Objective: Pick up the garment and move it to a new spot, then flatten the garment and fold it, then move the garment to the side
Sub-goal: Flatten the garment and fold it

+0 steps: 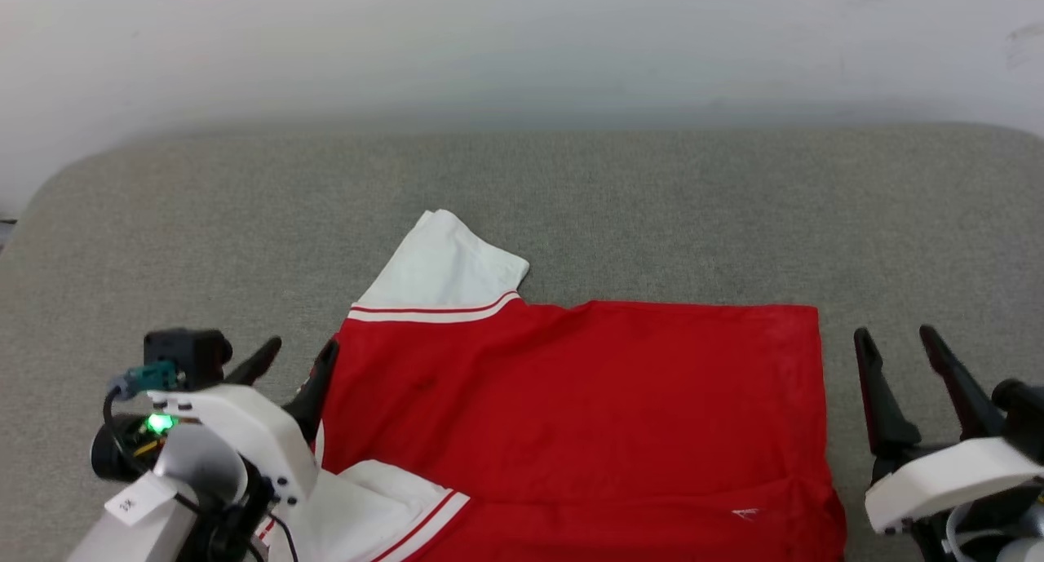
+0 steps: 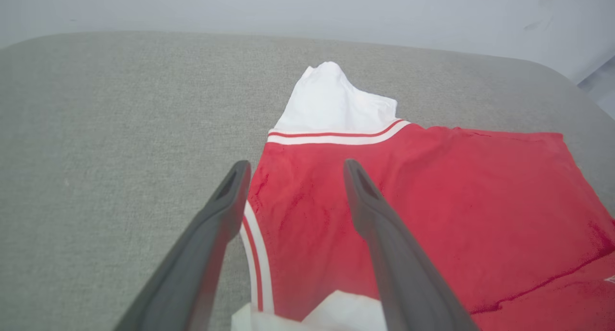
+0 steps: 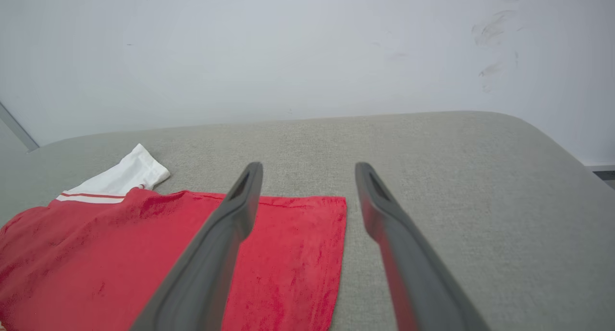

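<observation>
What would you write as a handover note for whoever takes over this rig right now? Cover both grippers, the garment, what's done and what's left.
Left gripper: open, empty, at the garment's left edge.
Right gripper: open, empty, just off its right edge.
Garment: spread on the grey cushion, plain red side up, white sleeve sticking out at the far side.
Done: seemingly placed and mostly flattened.
Left: fold it, then move it aside.

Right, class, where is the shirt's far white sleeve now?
In the head view the white sleeve lies left of centre on the grey surface, jutting from the garment's far-left corner, beyond the left gripper.
</observation>
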`<state>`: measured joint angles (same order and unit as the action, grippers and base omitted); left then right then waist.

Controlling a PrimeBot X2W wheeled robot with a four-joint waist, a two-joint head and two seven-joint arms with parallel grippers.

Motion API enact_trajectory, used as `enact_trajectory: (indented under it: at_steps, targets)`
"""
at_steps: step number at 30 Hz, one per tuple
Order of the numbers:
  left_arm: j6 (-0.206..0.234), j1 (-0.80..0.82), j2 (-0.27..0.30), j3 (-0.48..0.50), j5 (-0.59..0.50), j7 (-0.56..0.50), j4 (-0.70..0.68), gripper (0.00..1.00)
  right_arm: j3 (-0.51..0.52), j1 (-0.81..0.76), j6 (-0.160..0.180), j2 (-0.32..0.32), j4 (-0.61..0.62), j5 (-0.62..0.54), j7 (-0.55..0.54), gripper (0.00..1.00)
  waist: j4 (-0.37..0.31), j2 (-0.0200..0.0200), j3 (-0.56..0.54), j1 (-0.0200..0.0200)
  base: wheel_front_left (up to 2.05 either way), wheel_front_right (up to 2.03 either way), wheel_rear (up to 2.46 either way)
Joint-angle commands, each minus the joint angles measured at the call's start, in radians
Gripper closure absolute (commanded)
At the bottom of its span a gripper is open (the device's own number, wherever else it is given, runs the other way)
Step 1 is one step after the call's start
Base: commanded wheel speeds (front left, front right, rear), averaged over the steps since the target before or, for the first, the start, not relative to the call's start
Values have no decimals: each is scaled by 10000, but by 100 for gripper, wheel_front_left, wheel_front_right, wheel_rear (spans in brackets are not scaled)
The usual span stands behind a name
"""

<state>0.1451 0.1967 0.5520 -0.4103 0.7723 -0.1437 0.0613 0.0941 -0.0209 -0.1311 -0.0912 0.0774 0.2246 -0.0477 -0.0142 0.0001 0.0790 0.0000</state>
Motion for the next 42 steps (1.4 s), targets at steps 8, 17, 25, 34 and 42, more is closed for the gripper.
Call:
enact_trajectory:
  at_steps: [8, 17, 25, 34, 42]
  targets:
    - [-544, 2341, -429, 32, -589, 803, 1003, 0, 40, 1324, 9, 103, 994, -350, -95, 0, -286, -1, 2127, 0, 0, 0, 0]
    - [-1831, 4957, -109, -181, -15, -955, 2282, 0, -113, 2049, 9, 230, 850, -342, -15, 0, -899, -1, 3361, 0, 0, 0, 0]
    - [-2318, 6582, 566, -432, 1094, -4316, 2964, 0, -372, 2290, 9, 339, 263, -123, 324, 0, -1460, -1, 3812, 0, 0, 0, 0]
    - [-1732, 7412, 745, -954, 1228, -6719, 3709, 0, -633, 2594, 9, 403, -168, 134, 624, 0, -1909, -1, 4201, 0, 0, 0, 0]
    - [-1439, 7081, 458, -1586, 1460, -8248, 4438, 100, -610, 2746, 9, 418, -477, 462, 561, 0, -2055, -1, 4306, 0, 0, 0, 0]
